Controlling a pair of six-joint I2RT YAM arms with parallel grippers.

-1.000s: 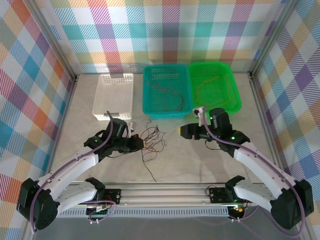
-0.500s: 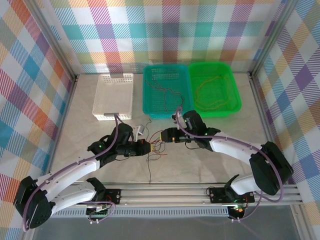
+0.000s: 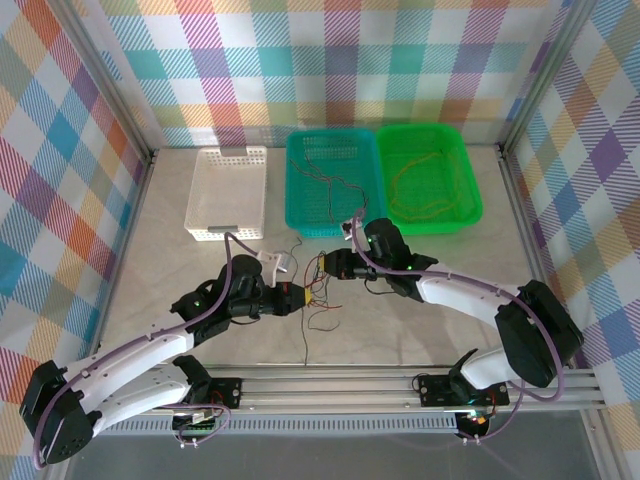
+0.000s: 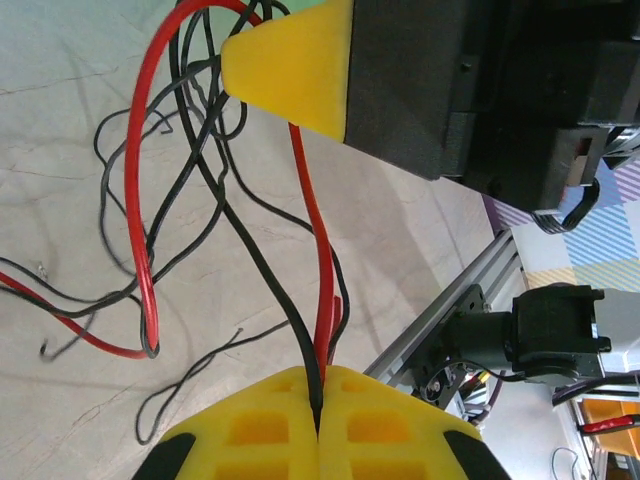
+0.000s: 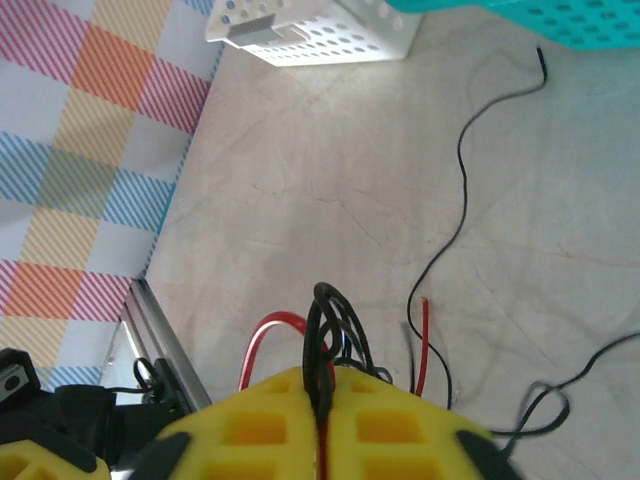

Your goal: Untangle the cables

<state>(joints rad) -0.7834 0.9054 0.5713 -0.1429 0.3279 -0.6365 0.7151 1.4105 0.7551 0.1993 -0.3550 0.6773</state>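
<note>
Cables (image 3: 318,290) in a loose red and black tangle on the table (image 3: 180,260), just in front of the teal basket (image 3: 296,205) on its near side, both grippers meeting over the heap

Left gripper (image 3: 300,297) sits near-left of the teal basket; its yellow jaws are pressed together on one black strand and one red strand of the tangle, seen from the left wrist (image 4: 320,385). Right gripper (image 3: 325,268) is directly in front of the teal basket, tips almost facing the left one, jaws closed tight on a black loop with a red strand beside it (image 5: 322,385)

Loose ends trail from the pinch points across the table, one black tail running away from the teal basket toward the rail (image 3: 340,385). Red loop arches between the two sets of tips and crosses over black strands (image 4: 140,200)

White basket (image 3: 200,215) stands left of the teal basket, green basket (image 3: 470,200) touching it on the right. Thin dark wires lie inside the teal basket, yellow-orange ones inside the green basket. Neither basket is touching the tangle
</note>
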